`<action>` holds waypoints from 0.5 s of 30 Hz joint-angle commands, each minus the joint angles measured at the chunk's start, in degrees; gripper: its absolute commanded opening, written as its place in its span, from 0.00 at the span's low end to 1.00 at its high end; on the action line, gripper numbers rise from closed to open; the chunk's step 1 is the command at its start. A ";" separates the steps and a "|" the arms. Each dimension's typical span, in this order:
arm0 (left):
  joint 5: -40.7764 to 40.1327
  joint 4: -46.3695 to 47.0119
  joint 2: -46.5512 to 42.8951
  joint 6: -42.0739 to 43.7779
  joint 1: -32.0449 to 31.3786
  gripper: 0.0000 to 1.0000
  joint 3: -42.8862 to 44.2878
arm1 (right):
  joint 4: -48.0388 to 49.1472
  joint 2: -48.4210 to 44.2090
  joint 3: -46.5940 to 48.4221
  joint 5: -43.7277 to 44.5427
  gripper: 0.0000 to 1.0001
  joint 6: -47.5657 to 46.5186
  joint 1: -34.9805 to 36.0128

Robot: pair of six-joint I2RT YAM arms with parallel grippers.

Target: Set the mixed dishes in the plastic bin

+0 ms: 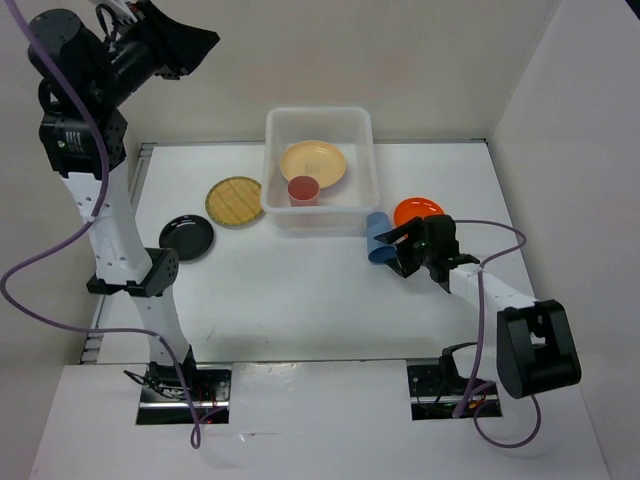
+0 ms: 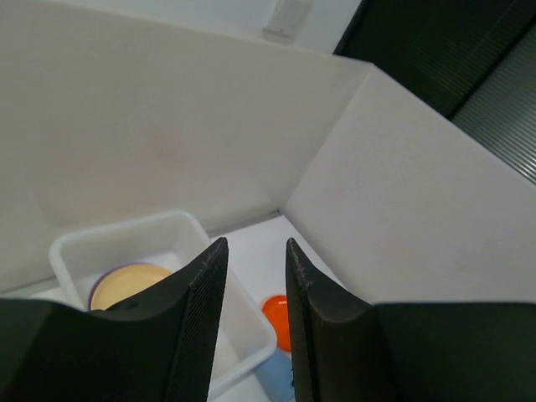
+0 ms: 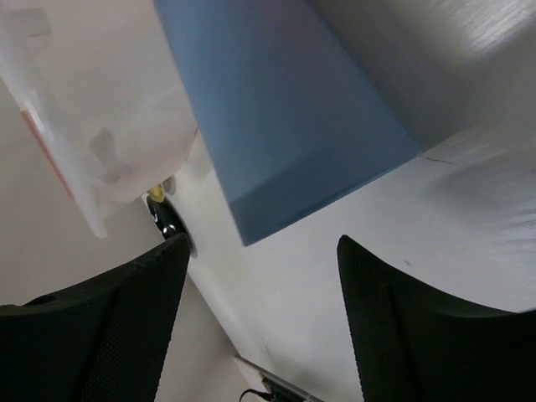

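- The plastic bin (image 1: 320, 113) sits at upper centre of the surface (image 1: 300, 310). It holds one tan plate (image 1: 313, 162) and one pink-red cup (image 1: 303, 190).
- Three plates lie outside it: one woven-pattern plate (image 1: 235, 201) and one black plate (image 1: 187, 236) to its left, and one orange plate (image 1: 418, 211) to its lower right.
- One blue cup (image 1: 378, 238) lies on its side just beside the orange plate.
- The right hand (image 1: 400, 255) is spread wide just right of the blue cup, grasping nothing.
- The left hand (image 2: 255, 251), raised at upper left, is slightly parted and empty.

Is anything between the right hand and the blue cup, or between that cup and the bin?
Nothing visible. The right hand is open and faces the blue cup, with only bare table between. The cup lies beside the bin at its near right corner; only the bin's wall must be cleared.
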 commanded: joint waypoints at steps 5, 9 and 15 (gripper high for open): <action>5.76 -2.17 2.43 -0.34 2.56 0.41 -0.18 | 6.01 1.49 1.58 4.33 0.67 4.85 -0.15; 6.29 -2.17 3.57 -0.34 3.10 0.41 -0.18 | 5.22 -0.27 1.58 8.90 0.62 6.86 -0.15; 7.35 -2.17 4.10 -0.34 3.10 0.41 -0.18 | 5.74 1.31 1.58 10.22 0.54 7.39 -1.29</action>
